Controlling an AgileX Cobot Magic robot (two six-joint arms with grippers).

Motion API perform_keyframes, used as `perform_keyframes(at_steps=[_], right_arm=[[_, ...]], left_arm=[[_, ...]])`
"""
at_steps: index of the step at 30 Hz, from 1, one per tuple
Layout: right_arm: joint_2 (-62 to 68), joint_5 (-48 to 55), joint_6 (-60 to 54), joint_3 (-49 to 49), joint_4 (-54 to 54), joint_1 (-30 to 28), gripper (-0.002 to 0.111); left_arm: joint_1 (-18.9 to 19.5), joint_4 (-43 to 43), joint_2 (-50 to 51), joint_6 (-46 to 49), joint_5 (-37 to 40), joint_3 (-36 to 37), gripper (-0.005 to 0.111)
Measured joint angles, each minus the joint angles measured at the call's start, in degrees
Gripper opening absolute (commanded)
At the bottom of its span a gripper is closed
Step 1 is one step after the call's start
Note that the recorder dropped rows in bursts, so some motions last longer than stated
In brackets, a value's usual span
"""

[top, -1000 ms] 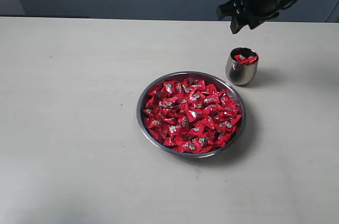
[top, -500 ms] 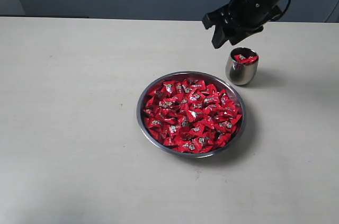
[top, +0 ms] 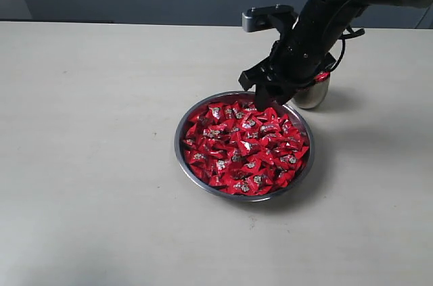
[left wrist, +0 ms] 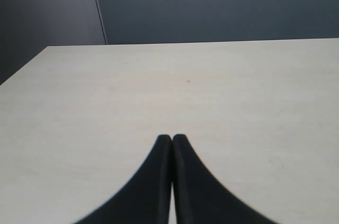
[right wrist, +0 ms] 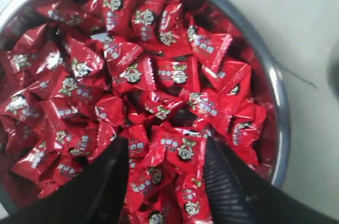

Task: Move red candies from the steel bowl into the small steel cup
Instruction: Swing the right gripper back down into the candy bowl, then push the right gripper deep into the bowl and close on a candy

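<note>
Red candies (right wrist: 159,70): silver wrapper print unreadable; right hand (right wrist: 163,155) spread above.

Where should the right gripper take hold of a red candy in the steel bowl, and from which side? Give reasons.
Probably across the puffed middle, not the crimped ends, coming down from above. The red candies lie heaped edge to edge in the shallow steel bowl, so neighbours block their sides and only tops are free. The right gripper hangs open over one.

Glossy, crinkled wrappers cover the small red candies (top: 243,147); the wide round steel bowl (top: 177,143) is polished, mirror-bright metal; the pale counter (top: 88,164) looks smooth and matt.
</note>
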Motion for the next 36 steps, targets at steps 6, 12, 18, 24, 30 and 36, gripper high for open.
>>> perform_keyframes(at_steps=[6, 12, 18, 24, 30, 36], right_arm=[[0.0, -0.1, -0.3, 0.8, 0.0, 2.8, 0.032], [0.0, -0.5, -0.3, 0.8, 0.1, 4.1, 0.042], [0.9, -0.6, -0.3, 0.8, 0.1, 5.1, 0.042], [4.2, -0.4, -0.3, 0.8, 0.1, 6.5, 0.042], [6.1, -0.4, -0.3, 0.8, -0.5, 7.7, 0.042], [7.2, -0.4, -0.3, 0.8, -3.5, 7.7, 0.042]], left_arm=[[0.0, 0.0, 0.0, 0.0, 0.0, 0.0, 0.0], [0.0, 0.0, 0.0, 0.0, 0.0, 0.0, 0.0], [0.0, 0.0, 0.0, 0.0, 0.0, 0.0, 0.0], [0.0, 0.0, 0.0, 0.0, 0.0, 0.0, 0.0], [0.0, 0.0, 0.0, 0.0, 0.0, 0.0, 0.0], [0.0, 0.0, 0.0, 0.0, 0.0, 0.0, 0.0]])
